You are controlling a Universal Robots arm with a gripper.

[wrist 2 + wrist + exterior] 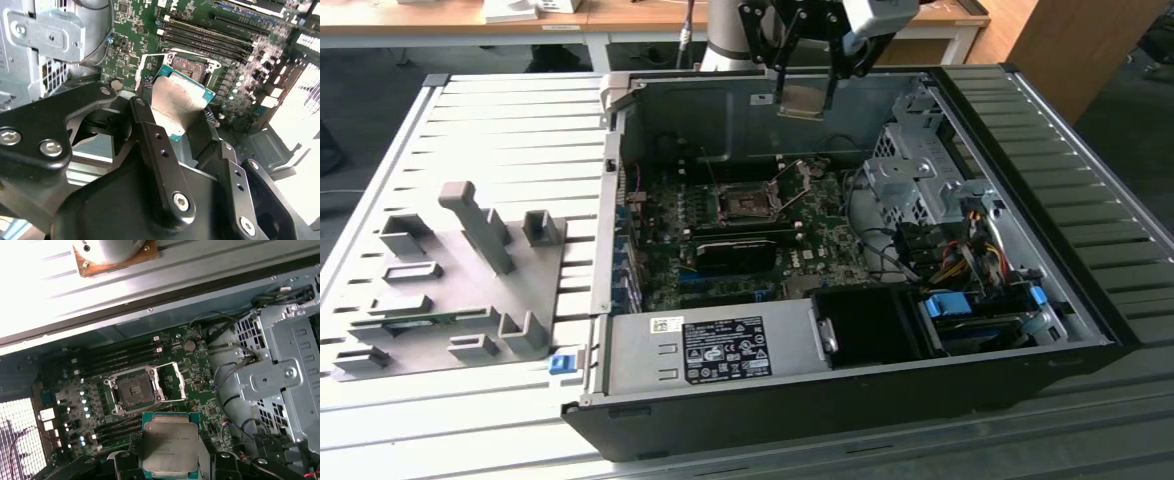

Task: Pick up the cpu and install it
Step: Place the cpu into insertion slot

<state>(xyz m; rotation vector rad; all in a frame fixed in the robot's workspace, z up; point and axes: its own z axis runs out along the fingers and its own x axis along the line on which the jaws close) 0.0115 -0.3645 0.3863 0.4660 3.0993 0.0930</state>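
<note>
One cpu (pixel 170 447) clamped in closed pincer (pixel 175 119), hanging above motherboard (pixel 202 390), apart from open socket (pixel 134 390)

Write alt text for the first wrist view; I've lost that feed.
The end effector grips the cpu by its edges, silvery top facing the camera, held clear above the green motherboard. Past the chip, the socket sits empty with its metal frame flipped open.

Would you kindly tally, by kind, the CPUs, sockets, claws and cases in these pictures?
cpu, held in the claw: 1
socket, open and empty: 1
claw: 1
case: 1
Total: 4
</note>
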